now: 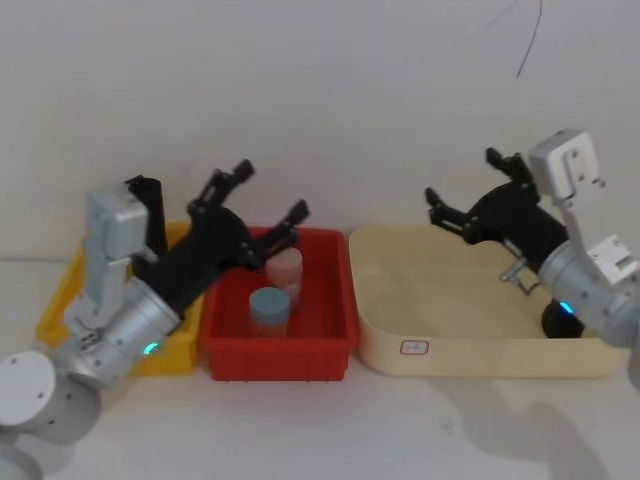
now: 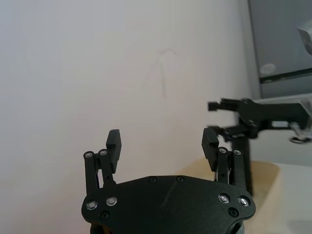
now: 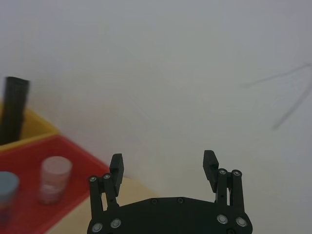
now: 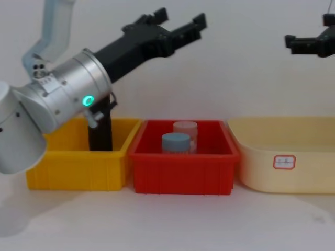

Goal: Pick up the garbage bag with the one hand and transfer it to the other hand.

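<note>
We find the garbage bag (image 1: 148,215) standing upright in the yellow bin (image 1: 58,300) at the far left of the surface, its long axis vertical and its top rising clear of the bin's rim. The left hand (image 1: 268,192) is plainly the nearer of the two, yet it does not face the roll. It is raised above the red bin (image 1: 280,357), fingers spread and holding nothing, pointing up and to the right. The bag therefore lies to its left and below it, back beside the wrist with the green light. In the chest view the roll (image 4: 100,130) shows just under that arm, partly hidden by it. We judge that the left hand (image 4: 179,18) must turn back leftward and come down, so that its fingers close across the roll's width, near the top. The right hand (image 1: 462,178) hangs over the beige tub (image 1: 480,357) at the right, likewise spread and empty, its fingertips aimed leftward. It is well apart from the bag, with the red bin and its two jars between them, so we expect it to be the receiver in the space between the two arms.
</note>
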`<action>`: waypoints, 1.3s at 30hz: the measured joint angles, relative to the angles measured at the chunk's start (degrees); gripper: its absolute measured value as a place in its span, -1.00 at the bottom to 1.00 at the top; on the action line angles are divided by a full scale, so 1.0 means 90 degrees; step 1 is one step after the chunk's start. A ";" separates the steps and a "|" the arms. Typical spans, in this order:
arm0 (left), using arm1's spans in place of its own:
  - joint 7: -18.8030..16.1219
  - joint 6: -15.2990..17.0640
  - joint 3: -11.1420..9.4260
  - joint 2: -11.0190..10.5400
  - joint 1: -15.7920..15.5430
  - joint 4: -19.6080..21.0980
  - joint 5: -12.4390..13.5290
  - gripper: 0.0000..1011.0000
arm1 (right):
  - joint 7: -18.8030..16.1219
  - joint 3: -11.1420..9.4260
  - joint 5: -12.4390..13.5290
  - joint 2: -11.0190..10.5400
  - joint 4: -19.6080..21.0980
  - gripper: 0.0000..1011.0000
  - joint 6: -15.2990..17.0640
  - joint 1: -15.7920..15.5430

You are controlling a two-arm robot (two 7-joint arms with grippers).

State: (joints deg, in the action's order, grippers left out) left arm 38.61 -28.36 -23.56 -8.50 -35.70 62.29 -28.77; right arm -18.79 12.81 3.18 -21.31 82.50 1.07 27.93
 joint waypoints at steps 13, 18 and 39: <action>-0.0487 -0.0657 0.0629 -0.0399 0.0403 0.0560 0.0172 0.98 | -0.0428 0.0351 0.0210 0.0226 -0.0338 0.98 -0.0077 0.0230; -0.0554 -0.0794 0.0773 -0.0545 0.0518 0.0743 0.0244 0.98 | -0.0633 0.0469 0.0368 0.0305 -0.0439 0.98 0.0087 0.0324; -0.0453 -0.0914 0.0913 -0.0811 0.0684 0.1048 0.0369 0.98 | -0.1516 0.1006 0.1103 0.0617 -0.0480 0.98 0.1469 0.0481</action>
State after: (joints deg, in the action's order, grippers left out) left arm 34.53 -36.58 -15.34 -15.80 -29.55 71.72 -25.46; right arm -32.44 21.86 13.10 -15.75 78.18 14.29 32.26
